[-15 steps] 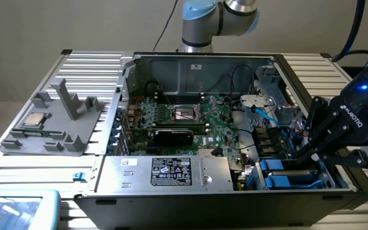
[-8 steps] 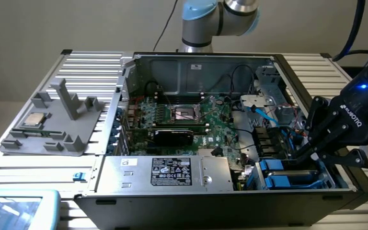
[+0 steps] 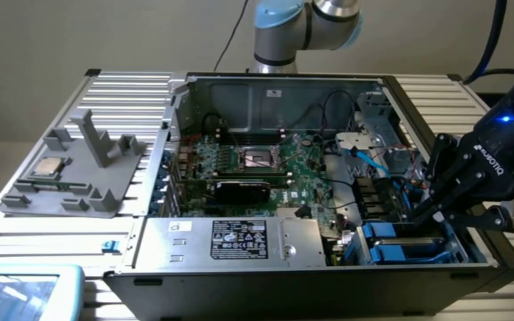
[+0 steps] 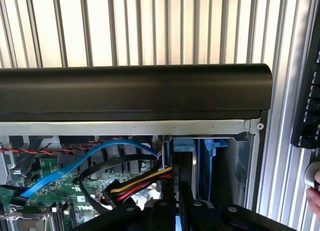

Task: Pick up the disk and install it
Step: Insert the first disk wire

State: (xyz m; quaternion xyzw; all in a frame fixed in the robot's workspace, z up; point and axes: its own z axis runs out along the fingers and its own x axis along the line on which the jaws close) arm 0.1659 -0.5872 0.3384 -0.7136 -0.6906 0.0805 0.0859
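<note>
1. The disk [image 3: 391,231], in its blue carrier, sits inside the drive bay [image 3: 458,249] at the computer case's [image 3: 266,90] front corner, on the exterior view's right. It is slotted in beside a second blue carrier [image 3: 400,254], and probably rides the bay's rails.
2. The tool [image 3: 415,215] is clenched, with its fingertips down in the bay right at the disk's carrier. I can't tell whether it pinches anything there or only pushes.
3. The case lies on its side with the panel off, likely so the bay can be reached from above. The power-supply box [image 3: 239,241] runs along its front edge, with the motherboard [image 3: 270,170] behind.
4. A grey fixture [image 3: 78,174] holding a processor chip [image 3: 46,167] sits near the surface's [image 3: 123,87] edge on the exterior view's left, well apart from the bay.
5. The surface is slatted aluminium, against a plain beige backdrop.
</note>
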